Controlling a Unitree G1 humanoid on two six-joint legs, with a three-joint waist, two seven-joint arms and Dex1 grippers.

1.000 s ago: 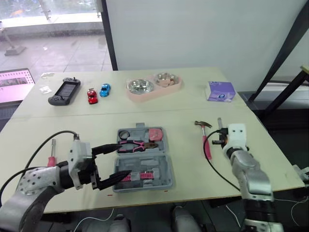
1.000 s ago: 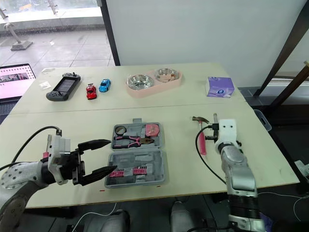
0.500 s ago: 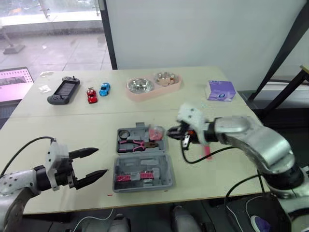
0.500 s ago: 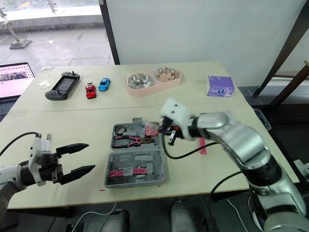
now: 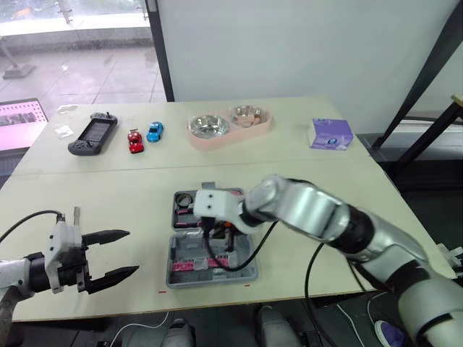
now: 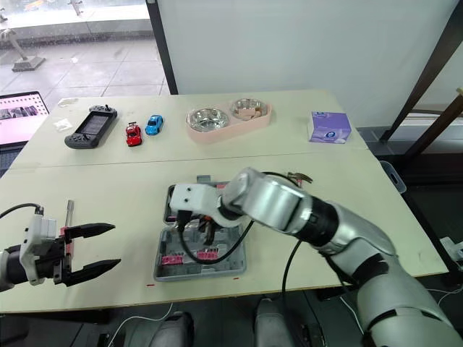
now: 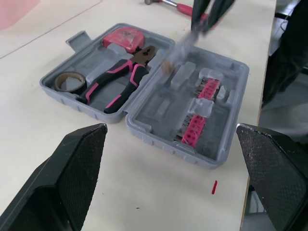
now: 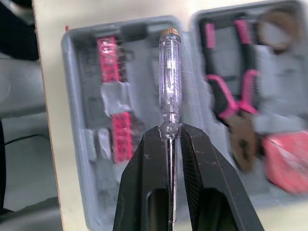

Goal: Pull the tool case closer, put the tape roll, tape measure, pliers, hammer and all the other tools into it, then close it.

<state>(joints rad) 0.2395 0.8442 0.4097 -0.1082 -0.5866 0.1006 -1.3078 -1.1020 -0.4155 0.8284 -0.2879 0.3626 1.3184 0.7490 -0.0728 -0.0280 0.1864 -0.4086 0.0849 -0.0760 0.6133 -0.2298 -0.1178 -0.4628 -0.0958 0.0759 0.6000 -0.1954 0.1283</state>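
Note:
The grey tool case (image 5: 210, 278) lies open near the table's front edge. Its far half holds the tape roll (image 7: 69, 81), the pink-handled pliers (image 7: 118, 82) and the red tape measure (image 7: 122, 36). Pink bit strips (image 7: 199, 113) sit in the near half. My right gripper (image 8: 169, 130) hovers over the case, shut on a clear-handled tester screwdriver (image 8: 169, 82). My left gripper (image 5: 132, 251) stands open left of the case, holding nothing. The hammer's head (image 6: 298, 176) peeks out behind my right arm. A red-handled screwdriver (image 6: 67, 215) lies beside my left wrist.
Along the far side are a game controller (image 5: 92, 135), a red toy car (image 5: 136, 142), a blue toy car (image 5: 155, 132), a pink double bowl (image 5: 230, 127) and a purple box (image 5: 331, 134). A laptop (image 5: 18, 123) sits off the table's left edge.
My right arm has swung from the table's right side across to above the case, carrying the tester screwdriver. My left gripper has drawn back to the left, away from the case.

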